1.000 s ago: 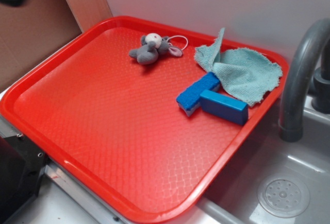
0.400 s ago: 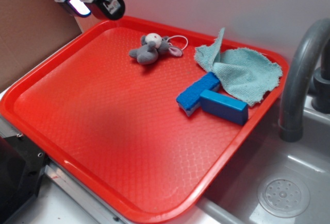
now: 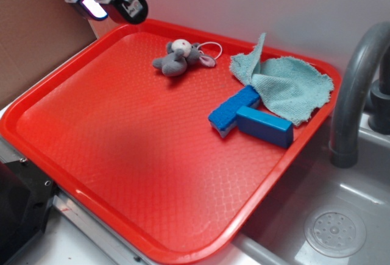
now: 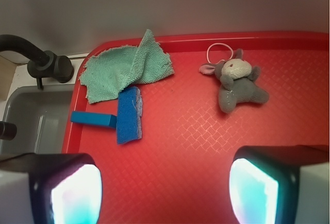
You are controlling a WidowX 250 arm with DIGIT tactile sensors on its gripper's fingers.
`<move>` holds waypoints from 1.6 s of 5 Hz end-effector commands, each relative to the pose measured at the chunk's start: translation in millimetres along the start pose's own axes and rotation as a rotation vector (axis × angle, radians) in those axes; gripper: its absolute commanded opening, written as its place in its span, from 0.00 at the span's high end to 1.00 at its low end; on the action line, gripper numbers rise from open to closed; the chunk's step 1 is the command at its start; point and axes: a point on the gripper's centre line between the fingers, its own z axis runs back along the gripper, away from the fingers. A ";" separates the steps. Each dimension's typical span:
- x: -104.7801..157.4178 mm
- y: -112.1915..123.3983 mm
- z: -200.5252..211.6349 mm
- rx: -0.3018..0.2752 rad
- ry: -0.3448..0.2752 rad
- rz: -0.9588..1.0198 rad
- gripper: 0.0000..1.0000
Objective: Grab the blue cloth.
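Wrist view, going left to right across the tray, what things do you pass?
Blue cloth → the two blue blocks just below it, overlapping its span → grey plush mouse, all lying on the red tray.

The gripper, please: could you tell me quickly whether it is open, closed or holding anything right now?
Gripper: open, fingers wide apart, holding nothing; the cloth lies untouched on the tray.
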 end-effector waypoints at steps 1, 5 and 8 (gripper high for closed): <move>31.5 -37.0 -73.0 0.035 0.013 0.032 0.00; 81.1 -54.8 -147.6 0.081 -0.058 0.021 0.00; 89.5 -39.8 -180.5 0.151 -0.049 0.048 1.00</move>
